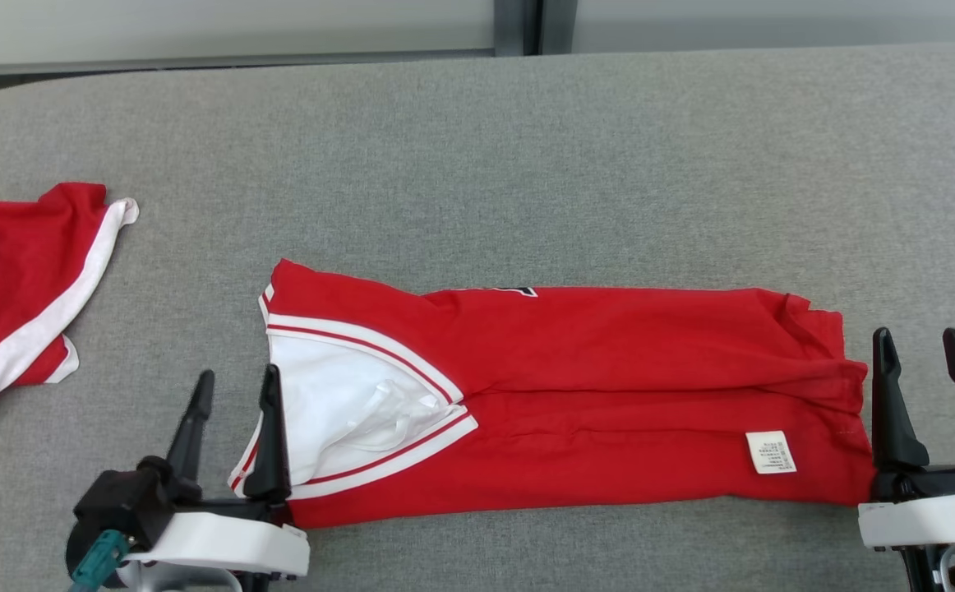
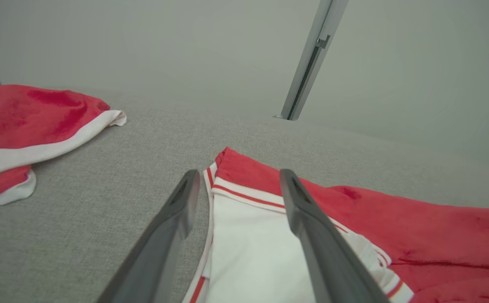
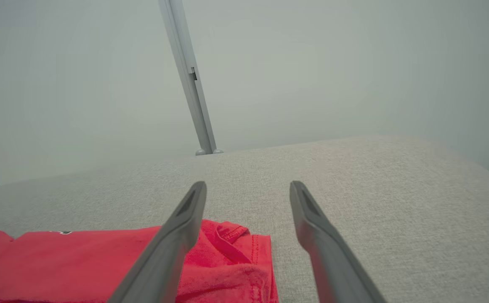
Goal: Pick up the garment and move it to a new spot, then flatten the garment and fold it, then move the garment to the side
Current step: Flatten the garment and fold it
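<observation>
The garment (image 1: 576,386), a red jersey with white and red striped trim, lies folded into a long band across the near middle of the grey table (image 1: 477,148). Its white inside and neck trim (image 2: 248,235) face left, and a white label (image 1: 770,452) sits near its right end (image 3: 227,256). My left gripper (image 1: 235,386) stands open at the garment's left end, the right finger over the white edge. My right gripper (image 1: 917,345) stands open just off the right end, touching nothing.
A second red piece with a white band (image 1: 17,288) lies at the table's left edge, also seen as red cloth (image 2: 30,122) in the left wrist view. A grey post (image 3: 190,80) rises behind the table's far edge.
</observation>
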Robot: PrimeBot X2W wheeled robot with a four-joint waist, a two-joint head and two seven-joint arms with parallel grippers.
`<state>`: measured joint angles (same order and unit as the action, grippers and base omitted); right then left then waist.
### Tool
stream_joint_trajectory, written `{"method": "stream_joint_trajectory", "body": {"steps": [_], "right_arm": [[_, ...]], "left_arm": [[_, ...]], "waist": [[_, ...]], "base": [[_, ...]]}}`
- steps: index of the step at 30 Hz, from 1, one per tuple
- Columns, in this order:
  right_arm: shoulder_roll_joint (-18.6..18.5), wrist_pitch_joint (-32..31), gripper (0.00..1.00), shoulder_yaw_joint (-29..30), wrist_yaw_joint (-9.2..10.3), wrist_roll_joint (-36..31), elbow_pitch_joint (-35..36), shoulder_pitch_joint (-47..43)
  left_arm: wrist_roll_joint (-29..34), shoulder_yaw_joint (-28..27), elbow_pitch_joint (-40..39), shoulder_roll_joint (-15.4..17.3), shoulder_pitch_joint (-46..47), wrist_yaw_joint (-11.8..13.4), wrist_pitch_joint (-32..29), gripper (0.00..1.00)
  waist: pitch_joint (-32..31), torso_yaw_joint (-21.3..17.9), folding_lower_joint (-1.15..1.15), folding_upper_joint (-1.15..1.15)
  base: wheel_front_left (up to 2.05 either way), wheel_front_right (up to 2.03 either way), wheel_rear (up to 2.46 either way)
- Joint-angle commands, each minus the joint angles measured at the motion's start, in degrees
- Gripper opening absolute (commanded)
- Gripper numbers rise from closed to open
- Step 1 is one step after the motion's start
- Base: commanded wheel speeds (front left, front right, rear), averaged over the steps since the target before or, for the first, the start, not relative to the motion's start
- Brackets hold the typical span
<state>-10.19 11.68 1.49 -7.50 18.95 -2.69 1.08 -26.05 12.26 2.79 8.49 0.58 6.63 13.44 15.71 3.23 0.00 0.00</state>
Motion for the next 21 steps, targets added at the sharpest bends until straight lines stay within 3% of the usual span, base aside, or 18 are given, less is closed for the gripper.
{"method": "stream_joint_trajectory", "body": {"steps": [1, 8, 21], "right_arm": [[0.65, -0.68, 1.00, 0.51, 0.02, -1.47, 1.84, -0.74], [2.01, -5.13, 1.00, 0.54, 0.02, -6.21, 7.60, -2.81], [3.16, -8.25, 1.00, 0.32, 0.02, -6.54, 9.75, -6.76]], "left_arm": [[1.24, -1.03, -1.06, 0.68, 0.86, 0.41, 0.80, 1.00], [5.81, -3.35, -3.34, 1.72, 1.13, 0.71, 1.76, 1.00], [8.68, -3.57, -0.75, 0.92, -1.00, 0.02, 1.72, 1.00]], "waist": [[-1.42, -0.69, 0.00, 0.00], [-5.65, -1.94, 0.00, 0.00], [-8.65, -2.37, 0.00, 0.00]], "base": [[0.00, 0.00, 0.00], [0.00, 0.00, 0.00], [0.00, 0.00, 0.00]]}}
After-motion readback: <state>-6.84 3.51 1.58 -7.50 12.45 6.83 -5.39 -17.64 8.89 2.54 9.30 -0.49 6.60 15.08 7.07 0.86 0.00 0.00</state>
